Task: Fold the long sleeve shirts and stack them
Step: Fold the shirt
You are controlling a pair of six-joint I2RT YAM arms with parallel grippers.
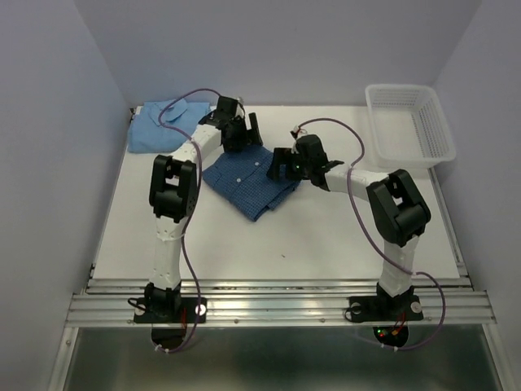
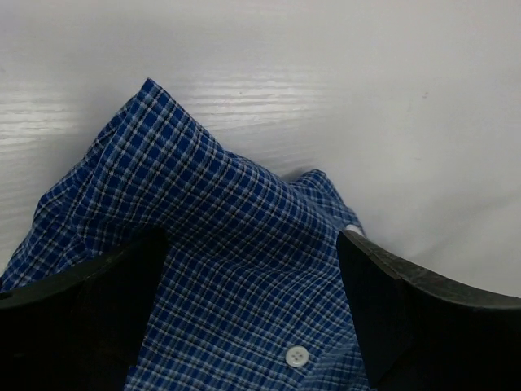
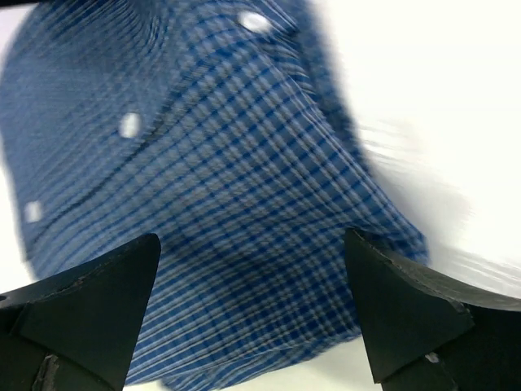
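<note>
Sky-blue shirt: the plain light blue shirt (image 1: 167, 124) is laid folded in the far left corner of the bench (image 1: 326, 236). The cloth is smooth, with shallow creases. A loop of the left arm's cable (image 1: 183, 102) is seen in front of it.

Left arm: the left arm (image 1: 173, 191), white links with black joints, is reached from the near edge toward the middle. Its forearm is stretched across the gap between the two shirts.

Left end effector: the left end effector (image 1: 241, 138) is held at the far edge of the checked shirt with its fingers wide apart and nothing gripped. In the wrist view the matte black, wedge-shaped fingers (image 2: 81, 318) are set on either side of a raised ridge of cloth. Contact cannot be told.

Checked shirt: the dark blue check shirt (image 1: 248, 183) is laid near the middle of the bench, between the two end effectors. It is folded into a rough rectangle set at a slant. A fine weave of blue, white and dark lines is shown, with a small white button (image 2: 297, 355).

Right end effector: the right end effector (image 1: 281, 169) is placed at the shirt's right edge, fingers spread and nothing clamped. Blurred checked cloth is framed by its black fingers (image 3: 89, 309).

Basket: a white plastic mesh basket (image 1: 409, 126) is stood upright in the far right corner, rectangular with lattice walls, well apart from both shirts.

Bench: the surface is white and smooth, with faint grain lines. A metal rail (image 1: 277, 305) is run along its near edge.
</note>
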